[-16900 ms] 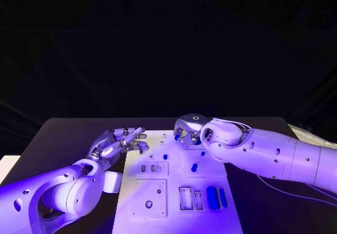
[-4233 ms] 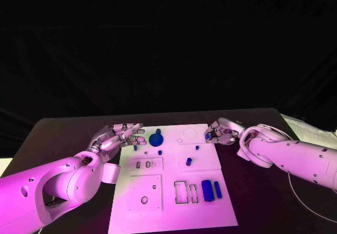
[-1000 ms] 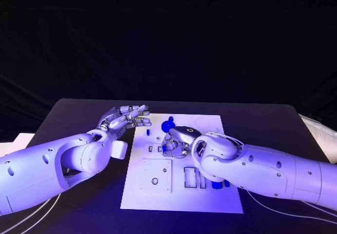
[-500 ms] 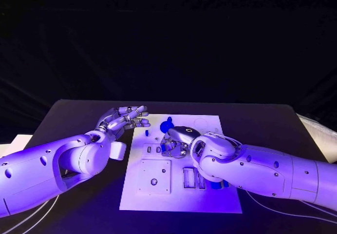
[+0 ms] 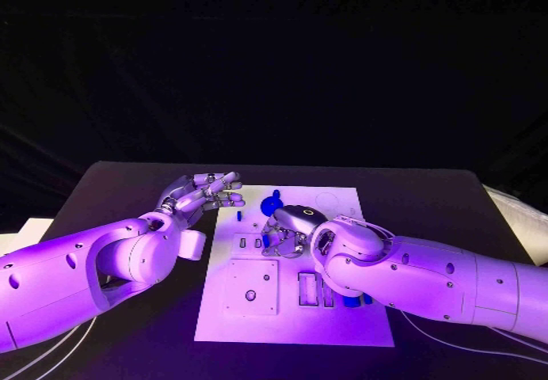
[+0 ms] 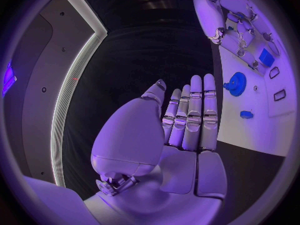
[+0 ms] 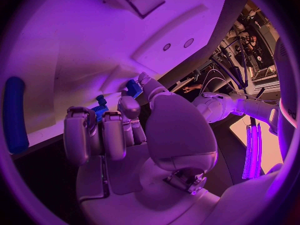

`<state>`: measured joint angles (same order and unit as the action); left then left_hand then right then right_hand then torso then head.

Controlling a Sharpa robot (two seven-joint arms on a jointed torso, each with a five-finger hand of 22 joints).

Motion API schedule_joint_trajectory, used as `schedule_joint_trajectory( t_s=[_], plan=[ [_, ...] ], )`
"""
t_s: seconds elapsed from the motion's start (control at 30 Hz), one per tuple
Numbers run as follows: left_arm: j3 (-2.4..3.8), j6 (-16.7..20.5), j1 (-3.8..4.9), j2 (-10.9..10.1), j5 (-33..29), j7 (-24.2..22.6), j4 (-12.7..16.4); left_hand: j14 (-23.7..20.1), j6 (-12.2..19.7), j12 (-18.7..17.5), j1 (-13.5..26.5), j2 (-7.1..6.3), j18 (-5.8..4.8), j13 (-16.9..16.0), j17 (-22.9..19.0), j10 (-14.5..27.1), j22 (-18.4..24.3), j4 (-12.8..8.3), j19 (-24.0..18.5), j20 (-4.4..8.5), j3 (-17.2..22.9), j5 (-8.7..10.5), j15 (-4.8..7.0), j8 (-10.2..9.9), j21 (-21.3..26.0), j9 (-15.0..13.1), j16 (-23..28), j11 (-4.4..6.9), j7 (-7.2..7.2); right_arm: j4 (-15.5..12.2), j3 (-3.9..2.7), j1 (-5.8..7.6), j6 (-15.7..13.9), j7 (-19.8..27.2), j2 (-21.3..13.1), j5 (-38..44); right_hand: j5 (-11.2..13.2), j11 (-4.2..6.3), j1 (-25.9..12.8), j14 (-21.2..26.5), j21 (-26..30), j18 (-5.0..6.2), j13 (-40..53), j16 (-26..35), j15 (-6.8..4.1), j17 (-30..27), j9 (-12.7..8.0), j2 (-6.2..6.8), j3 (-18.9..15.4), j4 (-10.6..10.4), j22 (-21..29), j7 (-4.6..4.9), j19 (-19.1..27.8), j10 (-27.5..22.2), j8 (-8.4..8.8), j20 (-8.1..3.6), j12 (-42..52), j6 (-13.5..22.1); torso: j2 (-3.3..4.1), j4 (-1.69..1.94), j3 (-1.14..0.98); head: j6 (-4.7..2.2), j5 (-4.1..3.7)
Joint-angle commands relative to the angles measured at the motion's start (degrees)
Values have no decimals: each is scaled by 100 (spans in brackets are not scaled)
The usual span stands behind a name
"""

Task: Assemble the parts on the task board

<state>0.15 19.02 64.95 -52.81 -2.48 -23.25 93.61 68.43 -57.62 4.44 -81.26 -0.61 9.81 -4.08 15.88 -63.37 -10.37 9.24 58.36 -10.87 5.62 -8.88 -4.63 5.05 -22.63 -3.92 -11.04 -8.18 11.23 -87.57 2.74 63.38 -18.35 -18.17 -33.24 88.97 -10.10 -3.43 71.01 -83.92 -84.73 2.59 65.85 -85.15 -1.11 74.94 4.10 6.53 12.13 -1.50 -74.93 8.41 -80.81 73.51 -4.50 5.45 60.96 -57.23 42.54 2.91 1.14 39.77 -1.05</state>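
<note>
While the white task board [image 5: 343, 317] lies in the middle of the black table [image 5: 114, 190], a blue gear [image 5: 272, 207] sits near its far edge and blue blocks [image 5: 352, 300] lie beside rectangular slots nearer the robot. The right hand [image 5: 286, 231] bends over the board's centre, fingers curled, pinching a small blue part [image 7: 133, 87]. The left hand [image 5: 203, 192] hovers at the board's far left corner, fingers apart and holding nothing. Bare table surrounds the board.

No legible text or labels, as far as visible.
</note>
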Motion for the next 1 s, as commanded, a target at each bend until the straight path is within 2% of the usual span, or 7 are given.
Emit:
schedule_joint_trajectory(
  t_s=[0.03,0.3,0.57,0.8,0.83,0.9,1.0],
  plan=[
    [3,-131,2,7,-13,-14,8,20,-42,-22,-62,-4,56,5,5,-40,-6,-34,21,0,10,35,-20,-34,-21,2,24,5,16,-42,1,-10,-552,176,-17,32,5,-35,12,-408,40,42,-18,34,68,607,-38,58,-131,-18,-193,39,27,-65,89,36,-39,211,0,-4,-3,-2,1],
    [-2,-172,2,18,-13,15,-21,18,-39,-30,-59,-4,55,7,11,-35,-6,-36,18,-1,12,35,-23,-41,-21,3,30,3,18,-270,-4,-12,-1081,570,-159,-8,-139,-72,101,-419,28,34,90,11,105,654,-25,88,-472,-111,-233,74,-5,-5,65,76,135,343,-5,-2,-5,-1,3],
    [-5,-288,-1,17,6,65,-82,55,-64,-39,-86,8,58,4,49,-61,-16,-68,34,7,47,31,-10,-49,-40,-1,31,9,17,-628,-38,79,-1095,1205,-527,-643,-114,-71,122,-424,21,31,123,2,106,672,-10,45,-731,-242,-253,67,-21,22,29,83,209,299,-10,-3,-5,-18,8],
    [-7,-125,-19,-8,361,258,-45,1416,-318,215,53,-26,72,-182,813,-810,-421,8,884,362,109,32,378,-2,-808,-33,-974,321,-197,-970,-75,422,-888,1816,-1179,-2319,-314,-20,532,-417,36,40,146,24,65,643,11,-320,-645,-197,-225,24,-1,34,-44,58,258,149,-63,-36,-22,-10,62],
    [-7,-101,-20,-23,438,348,-26,1668,-357,326,92,-51,73,-260,1332,-1008,-532,33,1037,428,103,39,448,12,-1001,-41,-1599,394,-248,-980,-78,479,-878,1890,-1267,-2617,-315,-19,593,-416,35,39,152,26,63,640,10,-367,-608,-173,-229,26,-4,38,-47,52,267,136,-78,-47,-24,-6,73],
    [-6,-169,-19,-61,691,676,6,1882,-458,616,226,-107,-28,-503,3658,-1332,-1383,111,1445,577,55,44,581,64,-1903,-74,-4143,493,-390,-982,-83,610,-847,2026,-1430,-3202,-329,-20,653,-413,40,41,145,38,62,623,7,-412,-569,-148,-218,31,2,33,-47,47,261,126,-111,-55,-38,10,105],
    [-5,-438,2,-139,1387,1455,55,1834,-505,1054,479,-128,-172,-940,4986,-1378,-2549,249,1612,652,-81,45,622,157,-2972,-133,-5541,581,-429,-982,-86,779,-835,2197,-1661,-3911,-361,-25,682,-364,113,78,82,165,63,419,1,-462,-535,-141,-57,38,116,-10,-40,44,192,124,-163,-68,-74,32,155]
  ],
)
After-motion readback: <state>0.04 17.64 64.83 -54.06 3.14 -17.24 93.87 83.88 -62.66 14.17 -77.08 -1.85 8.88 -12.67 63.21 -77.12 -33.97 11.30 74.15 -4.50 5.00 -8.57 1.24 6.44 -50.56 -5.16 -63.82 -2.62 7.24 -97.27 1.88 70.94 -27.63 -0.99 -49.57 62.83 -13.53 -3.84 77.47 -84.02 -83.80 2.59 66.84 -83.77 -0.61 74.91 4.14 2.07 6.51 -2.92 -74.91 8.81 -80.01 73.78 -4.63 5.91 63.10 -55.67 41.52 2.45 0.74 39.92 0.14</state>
